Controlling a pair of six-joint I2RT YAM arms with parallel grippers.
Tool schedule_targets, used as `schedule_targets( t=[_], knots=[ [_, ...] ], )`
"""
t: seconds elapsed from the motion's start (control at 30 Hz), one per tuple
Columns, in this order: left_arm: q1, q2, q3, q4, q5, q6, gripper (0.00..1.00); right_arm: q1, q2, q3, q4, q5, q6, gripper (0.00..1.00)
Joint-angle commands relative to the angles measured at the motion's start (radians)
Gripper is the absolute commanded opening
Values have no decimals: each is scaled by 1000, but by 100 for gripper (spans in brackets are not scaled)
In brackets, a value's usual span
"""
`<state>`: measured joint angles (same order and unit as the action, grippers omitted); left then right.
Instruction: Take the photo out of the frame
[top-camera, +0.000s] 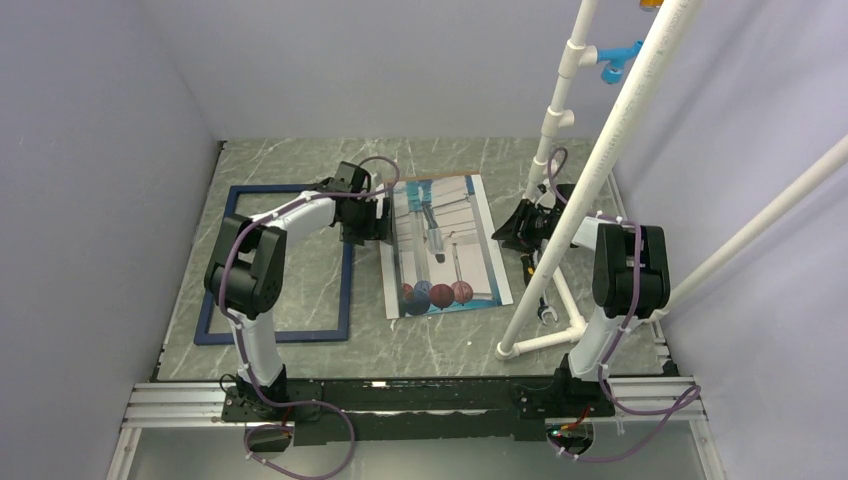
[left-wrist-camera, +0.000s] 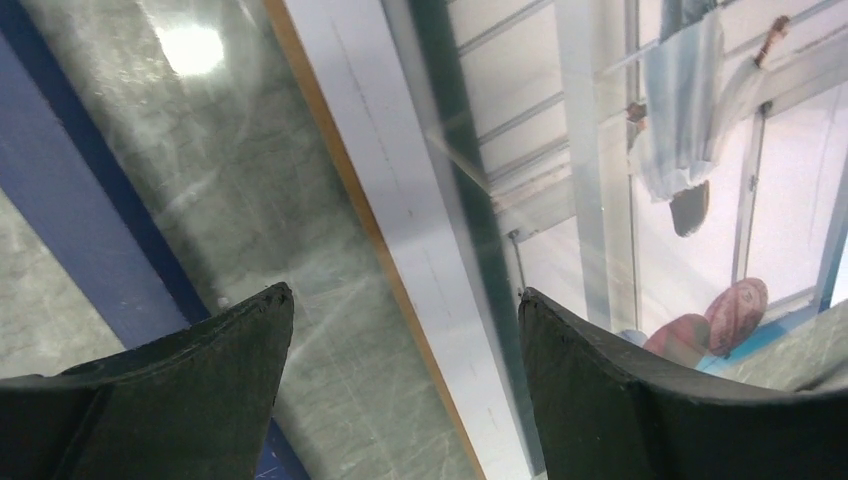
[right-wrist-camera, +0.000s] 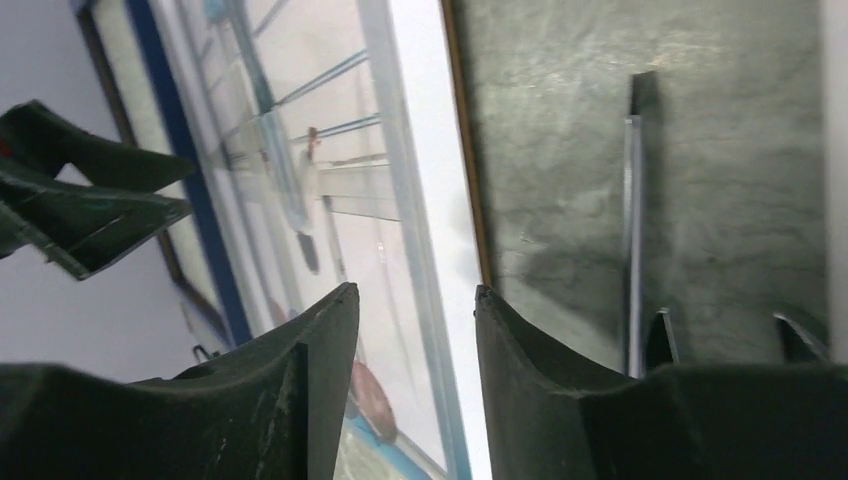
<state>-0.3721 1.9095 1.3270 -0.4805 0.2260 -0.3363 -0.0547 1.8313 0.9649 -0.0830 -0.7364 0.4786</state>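
Note:
The photo (top-camera: 445, 245) lies face up on the marble table, its red and blue balls toward the near edge. The empty navy frame (top-camera: 345, 290) lies flat to its left, with a strip of bare table between them. My left gripper (top-camera: 365, 218) hovers over the photo's left edge. In the left wrist view it (left-wrist-camera: 405, 300) is open, straddling the white border of the photo (left-wrist-camera: 400, 200), with the frame (left-wrist-camera: 70, 190) to the left. My right gripper (top-camera: 525, 228) is at the photo's right edge. In the right wrist view it (right-wrist-camera: 415, 292) is open and empty over the photo (right-wrist-camera: 330, 180).
A white pipe stand (top-camera: 560, 130) rises at the right, its base (top-camera: 545, 340) on the table beside my right arm. A blue clip (top-camera: 615, 60) hangs on a pipe. A thin grey bar (right-wrist-camera: 632, 220) lies right of the photo. Grey walls close in both sides.

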Motion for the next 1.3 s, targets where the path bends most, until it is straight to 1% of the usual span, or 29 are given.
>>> schedule_targets(
  t=[0.0,0.17,0.37,0.5,0.63,0.8,0.9,1.03,1.17,1.27],
  knots=[
    [-27,-40,-9,35,58,-15,85,2,4,38,-114,97,-99,49],
    [-36,34,4,22,76,-43,81,10,20,35,-101,114,-115,51],
    [-36,113,26,-11,44,-60,79,20,45,35,-63,24,-103,50],
    [-36,123,16,-7,31,-65,79,21,37,29,-31,-37,-84,50],
    [-36,128,20,-15,13,-62,79,21,14,23,-17,-63,-68,48],
    [-36,113,11,-1,24,-58,80,21,-24,7,-11,-76,-60,46],
    [-36,102,10,3,29,-53,81,21,-34,-7,6,-103,-42,44],
    [-36,93,3,13,36,-53,81,19,-53,-17,6,-99,-42,39],
    [-36,89,4,16,42,-52,81,18,-58,-21,16,-120,-30,33],
    [-35,82,2,22,50,-50,81,17,-55,-35,62,-156,-2,25]
  ],
)
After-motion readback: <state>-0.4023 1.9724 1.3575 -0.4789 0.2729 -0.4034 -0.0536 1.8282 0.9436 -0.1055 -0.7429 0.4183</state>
